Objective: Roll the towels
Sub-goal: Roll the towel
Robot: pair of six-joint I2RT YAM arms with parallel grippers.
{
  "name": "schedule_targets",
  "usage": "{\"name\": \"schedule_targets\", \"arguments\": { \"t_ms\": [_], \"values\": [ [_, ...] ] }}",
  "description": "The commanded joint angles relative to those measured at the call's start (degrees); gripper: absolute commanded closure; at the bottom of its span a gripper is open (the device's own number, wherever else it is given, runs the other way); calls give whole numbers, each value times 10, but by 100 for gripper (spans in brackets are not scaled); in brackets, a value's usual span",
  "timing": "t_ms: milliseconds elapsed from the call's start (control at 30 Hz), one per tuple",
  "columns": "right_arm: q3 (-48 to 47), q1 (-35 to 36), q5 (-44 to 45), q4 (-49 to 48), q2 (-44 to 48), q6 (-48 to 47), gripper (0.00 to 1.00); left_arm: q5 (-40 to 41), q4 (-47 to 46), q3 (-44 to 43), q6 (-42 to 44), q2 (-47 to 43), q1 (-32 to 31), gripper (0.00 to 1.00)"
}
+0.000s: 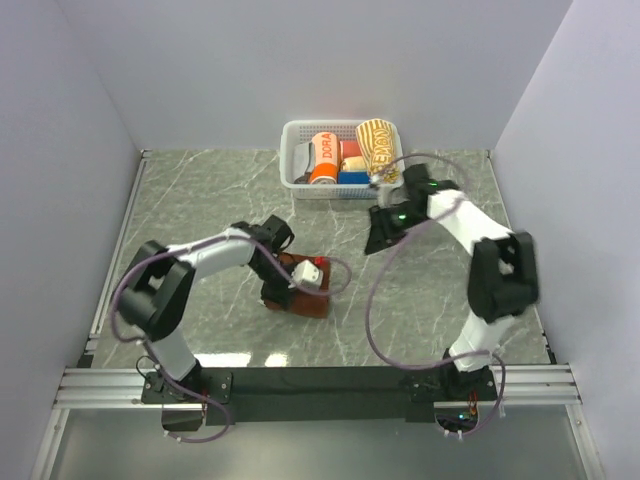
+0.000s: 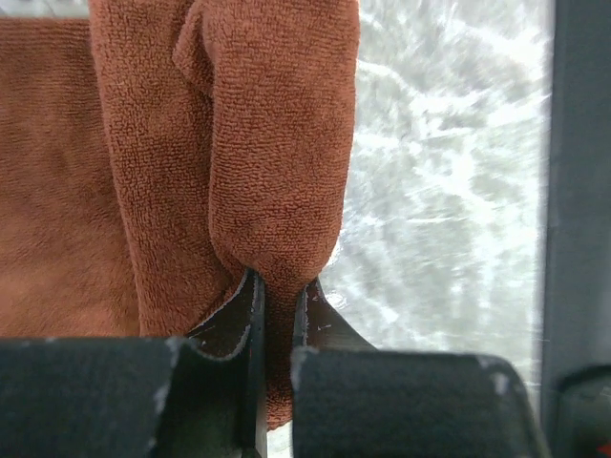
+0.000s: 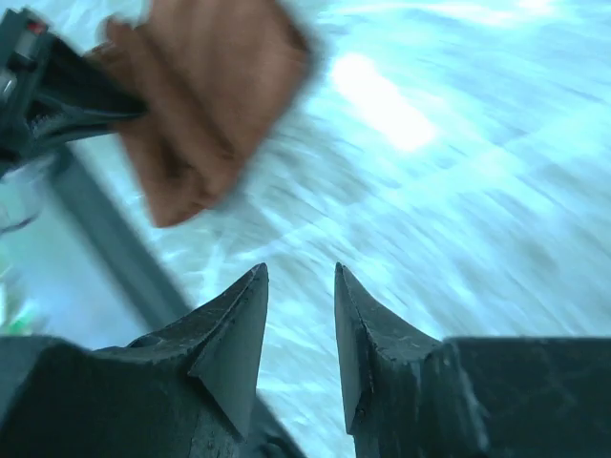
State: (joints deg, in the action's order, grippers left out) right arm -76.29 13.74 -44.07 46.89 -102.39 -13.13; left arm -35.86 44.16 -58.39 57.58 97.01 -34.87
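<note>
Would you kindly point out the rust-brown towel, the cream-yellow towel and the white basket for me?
rust-brown towel [image 2: 277,143]: left wrist view, on the bunched fold at mid-frame.
cream-yellow towel [image 1: 377,142]: top view, on its patterned upper side.
white basket [image 1: 291,160]: top view, on its left wall.

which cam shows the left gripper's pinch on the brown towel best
Left wrist view: close up, the left gripper is shut on a fold of the rust-brown towel. Top external shows the towel small, partly under the arm. Right wrist shows it blurred.
</note>
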Motion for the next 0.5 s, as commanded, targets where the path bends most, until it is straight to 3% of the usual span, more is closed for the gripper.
{"name": "schedule_targets", "arguments": {
  "t_ms": [0, 233, 467],
  "values": [
    [63, -27, 100, -74, 116, -11, 60, -61, 150, -33, -13, 113, 16, 99],
    [201, 12, 164, -111, 300, -67, 60, -63, 225, -184, -26, 267, 60, 99],
    [248, 215, 270, -192, 323, -85, 48, -60, 277, -272, -27, 362, 75, 99]
  ]
}}
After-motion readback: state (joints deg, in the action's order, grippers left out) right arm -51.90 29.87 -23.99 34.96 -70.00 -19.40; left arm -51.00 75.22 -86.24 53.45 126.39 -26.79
